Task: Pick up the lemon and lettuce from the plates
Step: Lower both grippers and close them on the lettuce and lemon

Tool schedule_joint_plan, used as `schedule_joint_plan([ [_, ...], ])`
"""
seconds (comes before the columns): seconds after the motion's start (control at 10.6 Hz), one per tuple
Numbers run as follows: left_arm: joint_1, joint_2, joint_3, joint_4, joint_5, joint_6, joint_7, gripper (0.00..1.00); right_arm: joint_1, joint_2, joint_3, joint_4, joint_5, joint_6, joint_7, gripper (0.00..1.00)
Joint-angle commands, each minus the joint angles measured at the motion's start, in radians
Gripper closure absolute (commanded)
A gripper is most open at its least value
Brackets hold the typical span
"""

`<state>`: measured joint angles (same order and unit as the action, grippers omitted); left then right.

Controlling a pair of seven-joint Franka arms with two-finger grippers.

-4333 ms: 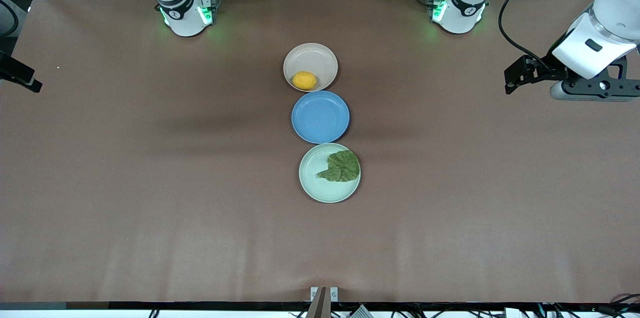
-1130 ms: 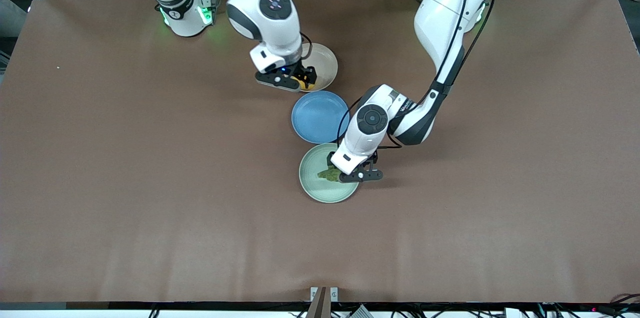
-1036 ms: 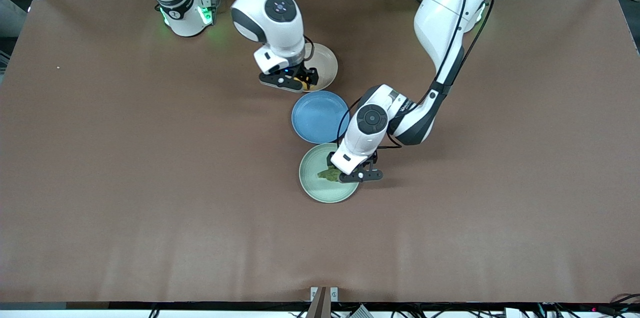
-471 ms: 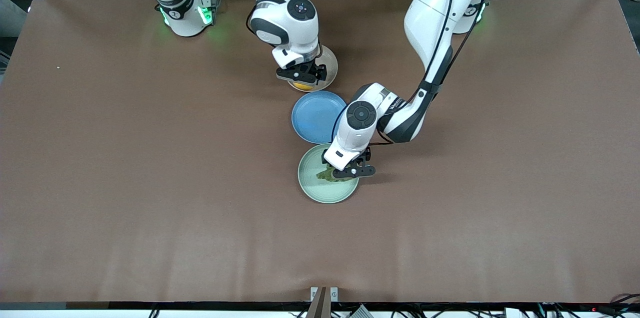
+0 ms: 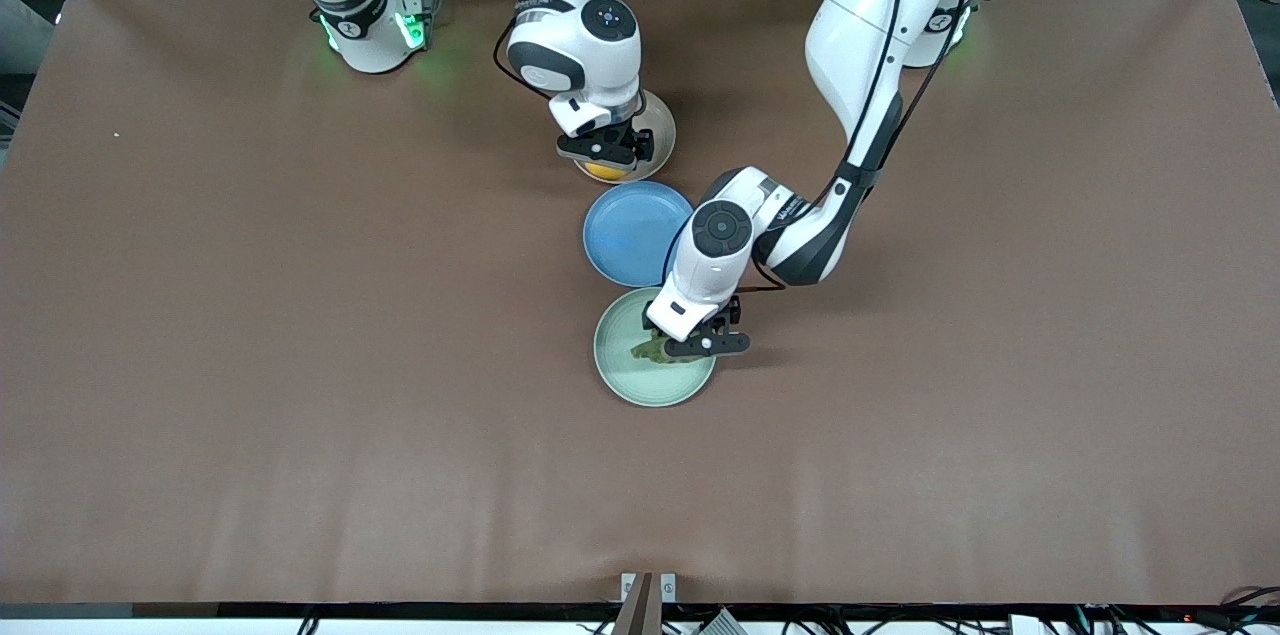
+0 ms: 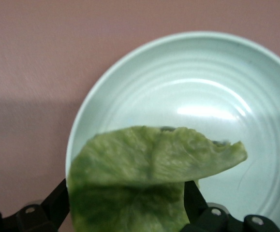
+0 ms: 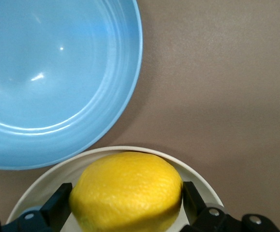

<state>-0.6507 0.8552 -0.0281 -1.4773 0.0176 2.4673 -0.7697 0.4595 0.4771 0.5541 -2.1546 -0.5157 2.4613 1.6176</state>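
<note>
Front view: we see three plates in a row down the middle of the brown table (image 5: 250,365), the beige plate (image 5: 660,120) nearest the robot bases, the blue plate (image 5: 625,235) next, and the mint plate (image 5: 640,380) nearest the camera. The right gripper (image 5: 605,158) sits low over the beige plate, and the lemon (image 5: 603,172) shows just under it at the plate's edge toward the blue plate. The left gripper (image 5: 690,347) is over the mint plate, on the side toward the left arm's end of the table, with the lettuce (image 5: 652,350) sticking out from under it. Left wrist view: we note the lettuce (image 6: 144,183) fills the space between the two black fingers (image 6: 57,200), which are wide open; the leaf bends upward and its pointed end reaches out above the mint plate (image 6: 217,82). Whether any part of the leaf touches the plate, we cannot tell. Right wrist view: the lemon (image 7: 127,191) sits squarely between the fingers (image 7: 57,200), which are open on both of its sides, over the beige plate (image 7: 202,186); the blue plate (image 7: 57,72) lies just beside the beige one, their rims nearly touching.
</note>
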Motion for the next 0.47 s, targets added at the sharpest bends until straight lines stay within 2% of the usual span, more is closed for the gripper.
schedule_joint_plan([
  [0.0,-0.017,-0.024,0.022,0.012,0.091,-0.008,-0.034,0.00,0.004,0.020,0.004,0.002,-0.070,0.011,0.056,0.19],
  [0.09,-0.017,-0.024,0.022,0.012,0.091,-0.008,-0.036,0.00,0.004,0.024,0.004,0.004,-0.082,0.011,0.059,0.44],
  [0.28,-0.018,-0.025,0.023,0.014,0.091,-0.008,-0.039,0.00,0.005,0.029,0.004,0.006,-0.083,0.008,0.064,0.77],
  [0.38,-0.020,-0.025,0.023,0.015,0.093,-0.008,-0.055,0.00,0.010,0.031,0.004,0.006,-0.083,0.007,0.064,0.91],
])
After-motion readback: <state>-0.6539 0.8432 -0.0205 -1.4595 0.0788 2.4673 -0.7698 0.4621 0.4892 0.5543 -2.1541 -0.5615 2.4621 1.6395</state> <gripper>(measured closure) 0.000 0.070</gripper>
